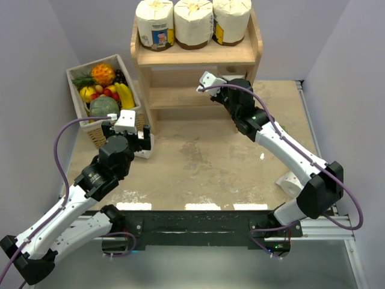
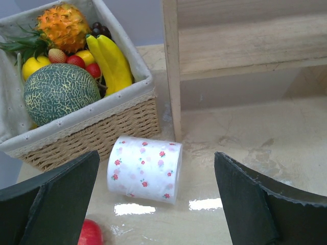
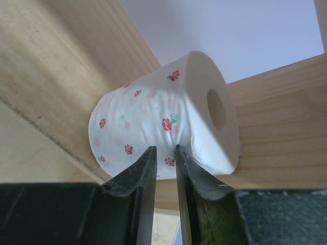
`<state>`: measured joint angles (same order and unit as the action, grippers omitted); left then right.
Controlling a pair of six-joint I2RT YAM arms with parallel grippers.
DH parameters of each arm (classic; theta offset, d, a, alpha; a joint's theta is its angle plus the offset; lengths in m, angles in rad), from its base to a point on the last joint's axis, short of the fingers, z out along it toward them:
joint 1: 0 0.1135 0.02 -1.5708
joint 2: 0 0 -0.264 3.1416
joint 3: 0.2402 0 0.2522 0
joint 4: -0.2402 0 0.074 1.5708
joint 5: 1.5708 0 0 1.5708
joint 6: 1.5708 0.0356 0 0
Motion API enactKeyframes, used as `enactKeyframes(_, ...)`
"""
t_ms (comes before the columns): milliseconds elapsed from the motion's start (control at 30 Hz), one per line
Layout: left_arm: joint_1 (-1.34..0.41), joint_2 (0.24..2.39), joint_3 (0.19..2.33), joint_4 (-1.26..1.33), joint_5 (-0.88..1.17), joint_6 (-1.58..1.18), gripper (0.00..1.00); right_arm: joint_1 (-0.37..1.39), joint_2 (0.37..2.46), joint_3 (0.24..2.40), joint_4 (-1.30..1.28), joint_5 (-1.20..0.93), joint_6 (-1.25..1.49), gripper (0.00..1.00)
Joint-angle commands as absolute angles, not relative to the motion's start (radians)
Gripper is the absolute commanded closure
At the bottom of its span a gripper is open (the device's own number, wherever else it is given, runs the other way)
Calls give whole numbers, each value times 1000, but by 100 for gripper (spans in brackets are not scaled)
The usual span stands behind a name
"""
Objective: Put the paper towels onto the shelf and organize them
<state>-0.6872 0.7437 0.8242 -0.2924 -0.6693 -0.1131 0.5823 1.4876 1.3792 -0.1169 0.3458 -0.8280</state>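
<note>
Small flowered roll on its side on worktop, beside basket and shelf leg | left fingers spread wide, empty | right fingers near-closed against second small roll at lower tier, pinch unconfirmed | judged light, soft, crushable: grip curved flanks gently

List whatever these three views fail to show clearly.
- Right wrist: whether the jaws of the right gripper pinch the flowered roll or just sit before it; their tips overlap it.
- Top external: a white object behind the right arm, mostly covered by it.
- Left wrist: a red object, cut off by the bottom edge and a jaw.
- Top external: print on the large rolls, too small to read.
</note>
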Motion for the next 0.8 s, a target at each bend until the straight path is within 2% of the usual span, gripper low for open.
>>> enactKeyframes(0,-683,733,827,-241,-687,-133,0,548,1549,1416,-29,354,-833,76)
enactKeyframes(400,-683,735,827,-244,-701,-138,0,523,1601,1448,-3,341,-839,76)
enactKeyframes(600,-683,741,825,-245,-706,-138,0,526,1562,1453,-34,338,-802,75)
enactKeyframes(767,-684,750,827,-249,-712,-141,0,543,1503,1448,-136,252,-720,73)
